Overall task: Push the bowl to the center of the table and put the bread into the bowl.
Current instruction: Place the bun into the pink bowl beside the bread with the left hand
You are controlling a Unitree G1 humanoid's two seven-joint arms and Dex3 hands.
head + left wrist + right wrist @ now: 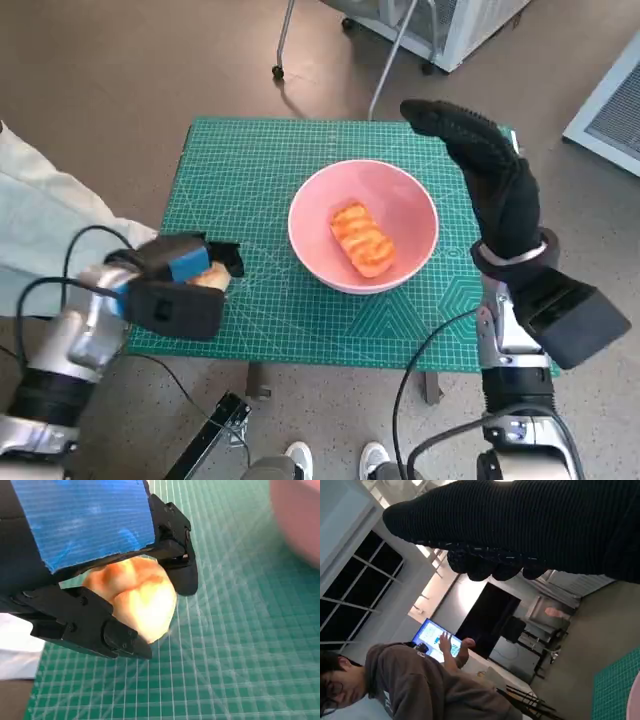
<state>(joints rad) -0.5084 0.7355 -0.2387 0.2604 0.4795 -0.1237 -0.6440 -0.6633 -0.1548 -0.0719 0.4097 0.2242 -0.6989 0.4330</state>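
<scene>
You have the pink bowl (363, 226) sitting near the middle of the green cutting mat (260, 170) that covers the table, so the push looks done, and one piece of bread (361, 240) already lies inside it. What you still have to do is carry over the second bread roll (135, 597), which your left hand (178, 278) pinches between its black fingers (177, 562) near the table's left edge, well apart from the bowl. Your right hand (490, 175) stands beside the bowl's right side, raised with its gloved fingers stretched out together and holding nothing. The head view gives you the whole layout and the distance the roll must travel, but it shows only a sliver of that roll; the left wrist view shows the grip plainly, fingers closed on either side of the pale, orange-topped crust, with a blurred bit of the bowl in the corner. The right wrist view shows neither bread; you get the glove, a person (395, 680) seated by a lit screen (437, 640), and a corner of the mat
</scene>
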